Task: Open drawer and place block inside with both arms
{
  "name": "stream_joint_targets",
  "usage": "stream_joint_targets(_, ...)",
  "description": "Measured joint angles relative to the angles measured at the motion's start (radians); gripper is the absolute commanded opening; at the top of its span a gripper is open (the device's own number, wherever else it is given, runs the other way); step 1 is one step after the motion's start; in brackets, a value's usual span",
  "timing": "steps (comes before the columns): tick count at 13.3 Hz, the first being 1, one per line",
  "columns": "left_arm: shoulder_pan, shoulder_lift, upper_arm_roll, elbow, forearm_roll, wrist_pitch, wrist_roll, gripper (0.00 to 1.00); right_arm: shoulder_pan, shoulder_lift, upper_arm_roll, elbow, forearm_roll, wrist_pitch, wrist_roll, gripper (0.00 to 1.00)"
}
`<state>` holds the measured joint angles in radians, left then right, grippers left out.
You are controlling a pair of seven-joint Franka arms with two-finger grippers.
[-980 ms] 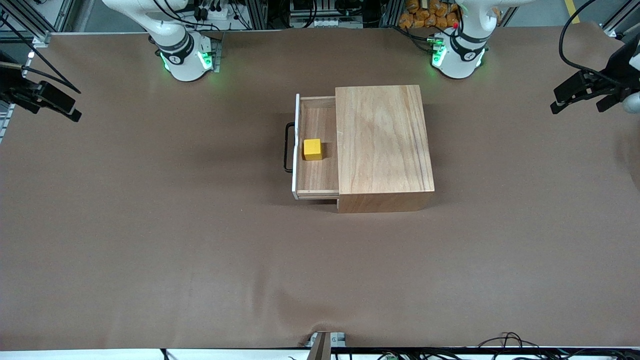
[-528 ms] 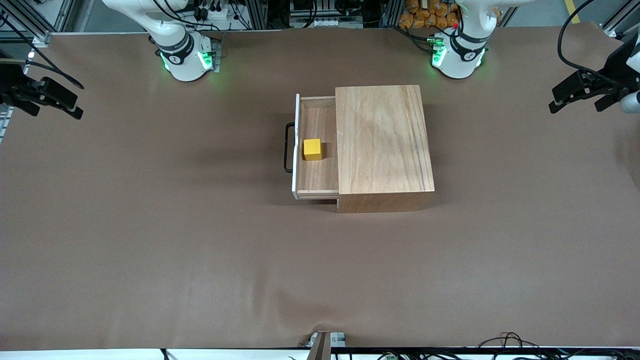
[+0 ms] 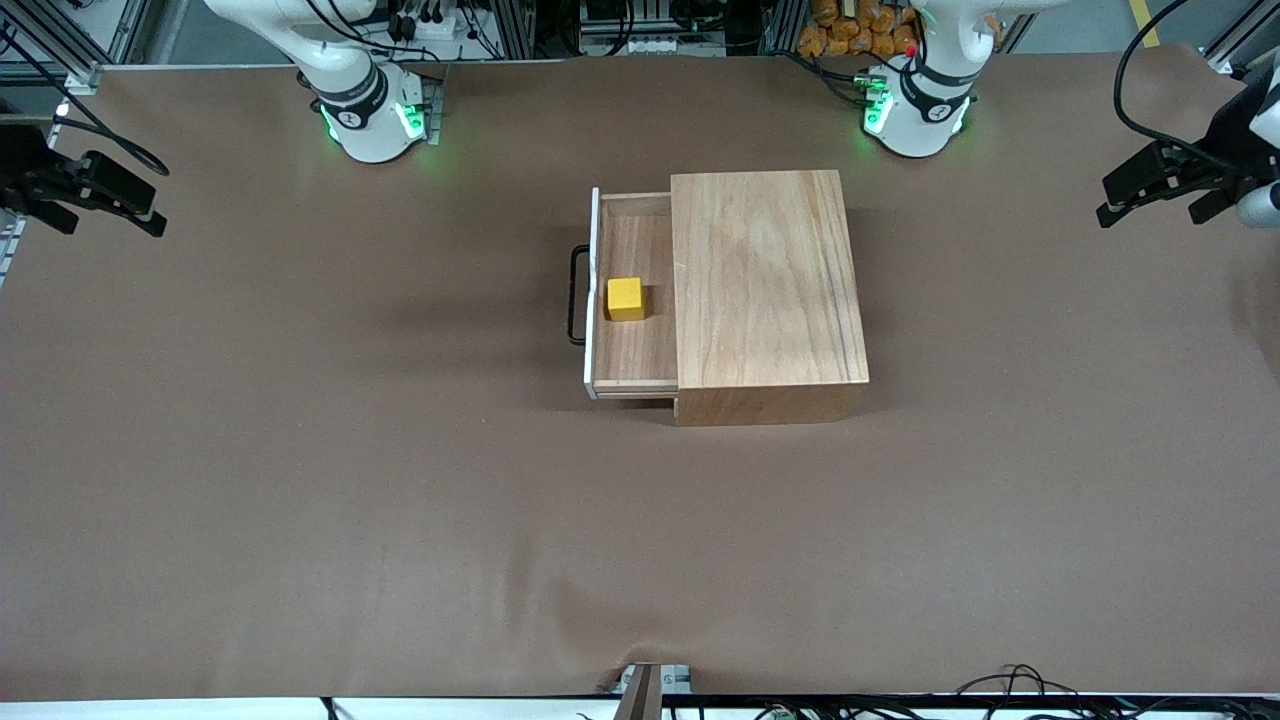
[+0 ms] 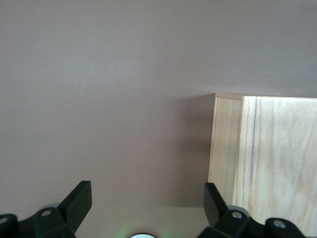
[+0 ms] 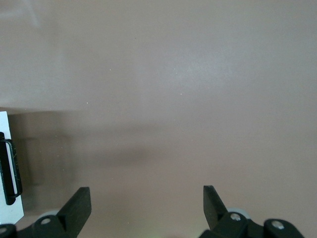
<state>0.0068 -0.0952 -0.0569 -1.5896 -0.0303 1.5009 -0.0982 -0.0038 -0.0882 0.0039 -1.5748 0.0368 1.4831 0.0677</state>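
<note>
The drawer (image 3: 634,300) is pulled out of the wooden cabinet (image 3: 767,292), and the yellow block (image 3: 626,298) sits inside it. Both arms wait at the desk's (image 3: 300,450) ends: the left tool (image 3: 1150,190) and right tool (image 3: 110,195) hang spread wide, holding nothing.

The front camera looked down from high across the table (image 3: 300,500) toward both bases, taking in the whole surface with the cabinet (image 3: 765,280) at its middle. The left wrist camera faced down past the spread fingertips of the left gripper (image 4: 146,201), high over the table, and shared with the front view the cabinet's end just ahead of that hand. The right wrist camera looked down likewise past the right gripper (image 5: 146,201), sharing the drawer (image 5: 10,168) front and black handle (image 5: 11,166) off to one side of its hand.
</note>
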Motion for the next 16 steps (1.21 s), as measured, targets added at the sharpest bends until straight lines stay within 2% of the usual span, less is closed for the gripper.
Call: stream_joint_targets(16, 0.001, 0.022, 0.001, 0.024, 0.0, -0.012, 0.0, 1.0, -0.001, 0.0, -0.001, 0.0, -0.001, 0.0, -0.018, 1.0)
